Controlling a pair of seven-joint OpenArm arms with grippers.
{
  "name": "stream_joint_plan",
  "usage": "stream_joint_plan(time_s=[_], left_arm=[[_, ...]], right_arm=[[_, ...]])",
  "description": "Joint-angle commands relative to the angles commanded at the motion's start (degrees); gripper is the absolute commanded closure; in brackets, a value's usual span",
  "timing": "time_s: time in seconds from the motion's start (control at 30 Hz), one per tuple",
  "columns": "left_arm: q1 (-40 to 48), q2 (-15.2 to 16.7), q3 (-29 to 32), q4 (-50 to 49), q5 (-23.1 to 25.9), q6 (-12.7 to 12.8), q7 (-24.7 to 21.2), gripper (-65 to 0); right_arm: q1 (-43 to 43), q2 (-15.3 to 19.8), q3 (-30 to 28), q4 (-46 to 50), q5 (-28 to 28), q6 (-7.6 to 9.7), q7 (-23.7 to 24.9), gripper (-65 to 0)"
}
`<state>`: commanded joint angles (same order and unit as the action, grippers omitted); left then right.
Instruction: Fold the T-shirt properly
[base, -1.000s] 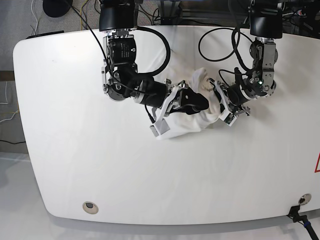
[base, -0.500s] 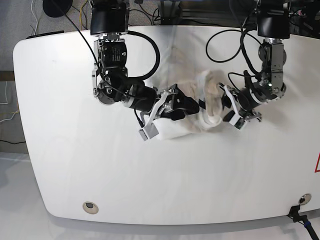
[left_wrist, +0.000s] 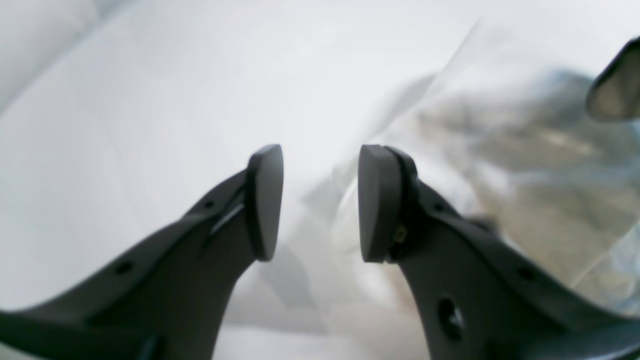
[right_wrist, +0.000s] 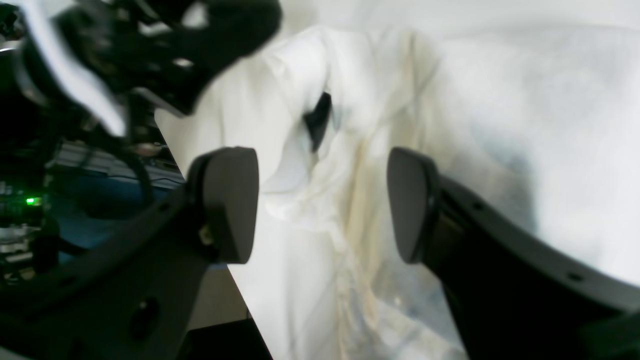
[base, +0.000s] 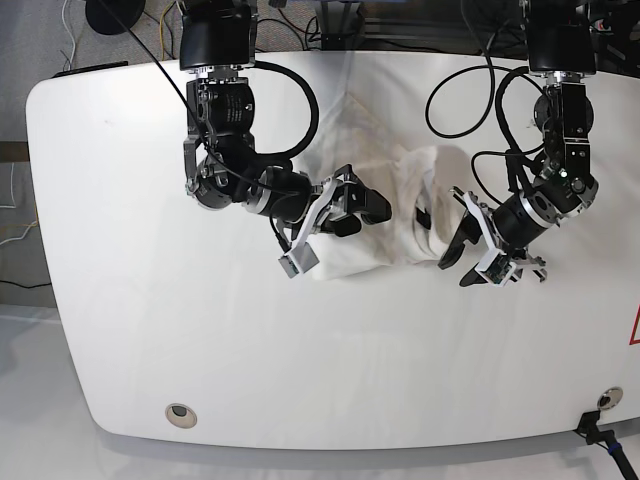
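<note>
The T-shirt (base: 395, 220) sits bunched in a white heap near the middle of the tabletop (base: 130, 300), and I place everything else by it.

The right gripper (base: 362, 211) reaches in from the base view's left side of the heap. Its arm hangs from the far edge of the tabletop, bends at the elbow and runs low toward the shirt. In my right wrist view the jaws are spread, with crumpled cloth (right_wrist: 350, 200) showing in the gap; I cannot tell whether the pads touch it.

The left gripper (base: 472, 258) is just off the heap's other side, toward the near edge of the tabletop. Its arm comes down from the far edge and angles the gripper back toward the shirt. In my left wrist view (left_wrist: 320, 200) the jaws stand parted with nothing clamped, and pale folds (left_wrist: 450, 150) lie beyond them.

Both wrist views are blurred, so I can make out no print on the cloth, only white fabric with faint yellowish streaks. From the base view the heap's left edge is partly hidden under the right gripper, and I cannot read sleeves or collar.
</note>
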<state>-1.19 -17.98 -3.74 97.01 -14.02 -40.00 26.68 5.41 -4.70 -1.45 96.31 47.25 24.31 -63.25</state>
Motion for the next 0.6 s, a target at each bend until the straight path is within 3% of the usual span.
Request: stream_joint_plan(time_s=[0.2,0.47,0.6], left_arm=[[1.67,1.32,6.24,0.09,0.18,0.00,0.00,-22.7],[1.14,2.90,8.44,-4.57,0.26,0.00,-0.35,-22.7],[-0.53,2.90,8.62,-8.79,0.26,0.00,-0.44,-22.7]], right_arm=[[0.00,-0.09,-0.09,-0.09,-4.40,0.00,1.05,-38.3],[0.00,-0.09,0.00,-0.18,-10.11,0.09,1.49,-14.5],[0.00,-0.09,0.00,-0.26,-12.40,0.09,1.58,-6.4]])
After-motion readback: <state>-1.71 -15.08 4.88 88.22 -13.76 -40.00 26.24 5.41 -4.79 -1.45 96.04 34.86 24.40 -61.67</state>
